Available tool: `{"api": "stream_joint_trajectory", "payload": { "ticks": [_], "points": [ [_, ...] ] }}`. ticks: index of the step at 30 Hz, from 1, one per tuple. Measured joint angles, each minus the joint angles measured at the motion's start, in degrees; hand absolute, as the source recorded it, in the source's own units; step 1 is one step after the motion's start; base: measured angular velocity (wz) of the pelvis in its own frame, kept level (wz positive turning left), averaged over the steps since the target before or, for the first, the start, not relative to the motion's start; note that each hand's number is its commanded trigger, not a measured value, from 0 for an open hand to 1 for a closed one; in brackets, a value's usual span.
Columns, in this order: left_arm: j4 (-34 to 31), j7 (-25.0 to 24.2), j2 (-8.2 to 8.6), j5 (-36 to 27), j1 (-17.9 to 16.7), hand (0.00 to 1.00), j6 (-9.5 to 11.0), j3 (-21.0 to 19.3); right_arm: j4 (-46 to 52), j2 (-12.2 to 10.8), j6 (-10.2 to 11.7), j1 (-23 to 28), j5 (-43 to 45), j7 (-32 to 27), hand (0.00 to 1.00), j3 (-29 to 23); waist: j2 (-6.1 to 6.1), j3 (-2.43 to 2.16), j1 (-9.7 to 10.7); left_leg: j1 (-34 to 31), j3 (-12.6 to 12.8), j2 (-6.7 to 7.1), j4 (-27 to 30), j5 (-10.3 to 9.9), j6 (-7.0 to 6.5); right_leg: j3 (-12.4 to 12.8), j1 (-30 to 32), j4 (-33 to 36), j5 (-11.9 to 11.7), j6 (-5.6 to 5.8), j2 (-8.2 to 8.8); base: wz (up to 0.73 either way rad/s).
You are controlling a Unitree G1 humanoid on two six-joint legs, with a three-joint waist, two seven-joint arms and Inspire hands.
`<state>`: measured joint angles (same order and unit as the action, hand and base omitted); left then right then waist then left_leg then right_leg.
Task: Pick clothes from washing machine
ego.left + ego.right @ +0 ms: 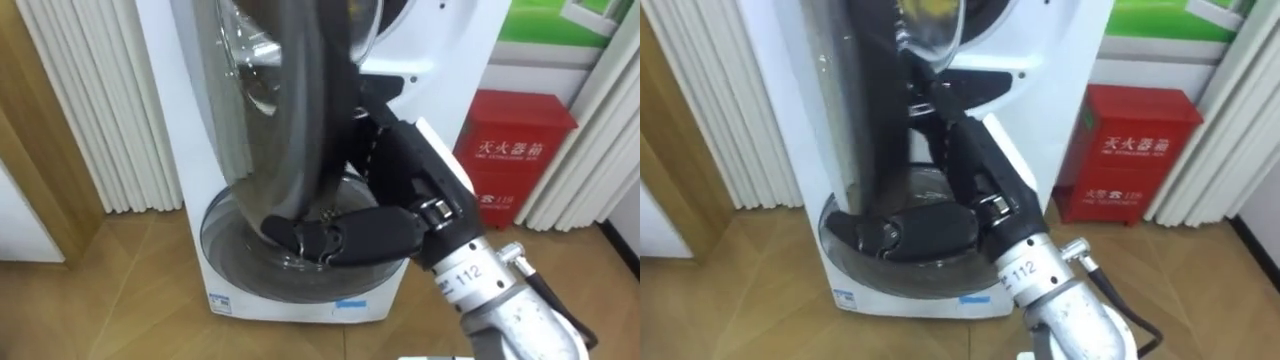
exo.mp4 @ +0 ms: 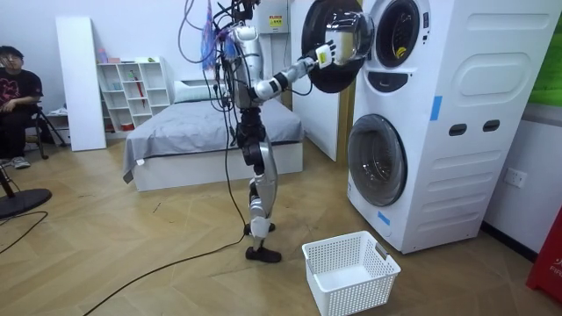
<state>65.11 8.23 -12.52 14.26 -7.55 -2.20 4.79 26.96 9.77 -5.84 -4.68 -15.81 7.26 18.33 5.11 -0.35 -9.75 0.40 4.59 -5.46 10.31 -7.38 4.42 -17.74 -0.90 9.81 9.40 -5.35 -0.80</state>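
The clothes (image 2: 399,51) were, I think, that yellowish patch deep in the upper drum of the washing machine (image 2: 439,114), too small to be sure, and none were in my grasp yet. My right hand (image 1: 360,235) was open against the dark rim of the door (image 1: 305,130), which stood wide so the mouth was free. The door edge was close before me and the red cabinet (image 1: 515,155) was off to the right. The basket (image 2: 349,272) sat on open floor near my feet.

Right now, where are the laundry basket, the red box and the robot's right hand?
laundry basket (image 2: 360,295): room view, near side wall.
red box (image 1: 520,150): left eye view, front face.
right hand (image 1: 372,232): left eye view, dark back.
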Motion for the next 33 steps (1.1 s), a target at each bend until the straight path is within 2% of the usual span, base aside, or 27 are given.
{"api": "stream_joint_trajectory", "payload": {
  "ticks": [3, 4, 5, 7, 10, 12, 13, 16, 19, 21, 33],
  "points": [
    [-0.6, 0.0, -0.24, 0.0, 0.3, 0.0, 0.1, -0.2, -0.1, 0.0, -0.7, -2.4, 0.0, 2.3, 0.0, 2.3, 0.69, 0.1, -1.0, -0.9, 0.0, -0.01, 0.0, 1.2, 0.13, -2.0, 0.3, 0.0, 0.3, -0.71, 0.06, 0.3],
    [-0.8, 0.0, -0.29, 0.0, 0.4, 0.0, 0.1, -0.2, -0.7, 0.0, -0.8, -4.5, -0.1, 3.8, 0.0, 3.7, 1.0, 0.12, -2.0, -1.2, 0.0, -0.04, -0.1, 1.4, 0.22, -2.7, 0.4, 0.0, 0.1, -1.46, -0.04, 0.38],
    [-0.8, 0.0, -0.27, 0.0, 0.4, 0.0, 0.1, -0.2, -1.0, 0.0, -0.8, -6.1, -0.1, 4.8, 0.0, 4.5, 1.1, 0.07, -2.3, -1.3, 0.0, -0.08, -0.1, 1.4, 0.22, -3.0, 0.4, -0.1, 0.1, -1.71, -0.1, 0.35],
    [-1.0, 0.0, -0.25, -0.1, 0.5, 0.0, 0.1, -0.3, -1.4, -0.4, -0.2, -12.3, -2.1, 8.7, 0.0, 8.6, 1.28, -0.05, -4.7, -1.7, -0.2, -0.1, 0.1, 1.5, 0.31, -4.4, -0.2, -0.5, 0.3, -2.03, -0.21, 0.42],
    [-1.2, 0.0, -0.04, -0.5, 0.4, 0.0, 0.0, -2.3, -4.2, -0.8, -0.2, -15.0, -2.2, 9.3, 0.0, 9.1, 1.99, -0.42, -6.9, -1.6, -1.7, 0.48, 0.1, 1.2, 0.53, -5.4, -1.8, -1.6, 0.8, -1.51, -0.23, 0.6],
    [-1.0, 0.0, 0.05, -1.2, 0.3, 0.0, 0.0, -3.2, -4.2, -0.7, -0.1, -15.0, -3.0, 11.7, 0.0, 9.6, 2.11, -0.24, -8.1, -1.2, -1.8, 0.89, 0.0, 1.0, 0.27, -5.3, -2.6, -2.0, 1.0, -1.1, -0.09, 0.29],
    [-0.9, 0.0, 0.1, -1.3, 0.2, 0.0, 0.0, -4.1, -4.2, -0.9, -0.1, -15.0, -3.7, 13.1, 0.0, 10.0, 1.99, 0.19, -8.5, -0.9, -1.9, 1.14, 0.0, 0.9, 0.01, -5.6, -3.2, -2.1, 1.2, -0.75, 0.12, 0.14],
    [-0.9, 0.0, 0.09, -1.8, 0.8, 0.0, 0.2, -4.7, -4.2, -0.8, 0.5, -15.1, -5.4, 14.6, 0.0, 10.2, 1.86, 0.45, -9.3, -1.2, -2.1, 1.62, 0.0, 0.5, -0.38, -5.8, -3.3, -1.9, 1.4, -0.19, 0.62, 0.07],
    [-0.9, 0.0, 0.1, -3.5, 1.3, 0.0, 0.5, -4.7, -4.2, -0.8, 1.0, -15.1, -6.8, 15.3, 0.0, 10.3, 1.81, 1.01, -9.4, -1.9, -2.3, 1.99, 0.0, 0.4, -0.63, -5.9, -2.9, -1.9, 1.4, 0.2, 0.92, 0.03],
    [-0.9, 0.0, 0.1, -3.6, 1.5, 0.0, 0.6, -4.7, -4.2, -0.8, 1.0, -15.1, -6.9, 15.6, 0.0, 10.3, 1.87, 1.2, -9.4, -2.0, -2.3, 2.18, -0.1, 0.3, -0.75, -5.9, -2.9, -2.0, 1.5, 0.45, 1.08, 0.0],
    [1.5, 0.0, 0.09, -3.6, 3.2, 0.0, 1.0, -4.7, -4.2, 0.2, 1.6, -15.1, -6.7, 16.7, 0.0, 11.9, 1.66, 1.34, -9.3, -1.9, -2.2, 2.76, -0.9, 0.1, -0.95, -5.7, -2.5, -2.0, 1.8, 0.96, 1.64, 0.01]
  ]
}}
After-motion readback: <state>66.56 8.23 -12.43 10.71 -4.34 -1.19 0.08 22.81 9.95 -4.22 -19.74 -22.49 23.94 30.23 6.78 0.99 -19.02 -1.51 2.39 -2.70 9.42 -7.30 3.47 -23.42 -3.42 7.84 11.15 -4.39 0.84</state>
